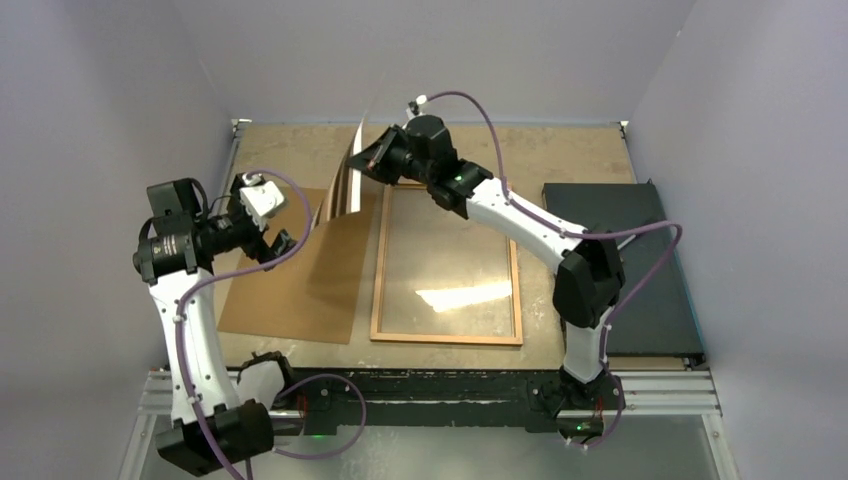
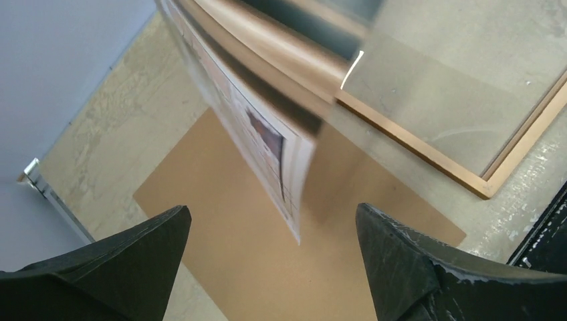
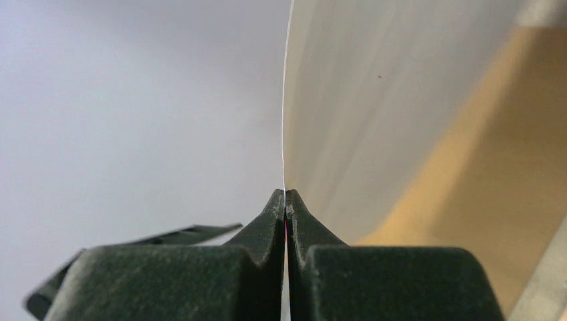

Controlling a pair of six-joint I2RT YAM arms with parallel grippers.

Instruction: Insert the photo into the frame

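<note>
The photo [image 1: 347, 190] hangs on edge in the air above the back left of the table, curved, its printed side toward the left. My right gripper [image 1: 372, 160] is shut on its upper edge. In the right wrist view the fingers [image 3: 285, 192] pinch the thin sheet, whose whitish back [image 3: 374, 100] fills the right half. The orange-brown frame [image 1: 447, 338] lies flat at the table's middle, to the right of the photo. My left gripper [image 1: 275, 238] stands open to the left. In the left wrist view the photo's lower corner [image 2: 287, 194] hangs ahead of the open left gripper [image 2: 273, 210], apart from both fingers.
A plain brown backing board [image 1: 300, 275] lies flat left of the frame, under the hanging photo and the left gripper. A black rectangular slab [image 1: 640, 270] lies along the right side of the table. The frame's near corner [image 2: 485, 190] shows in the left wrist view.
</note>
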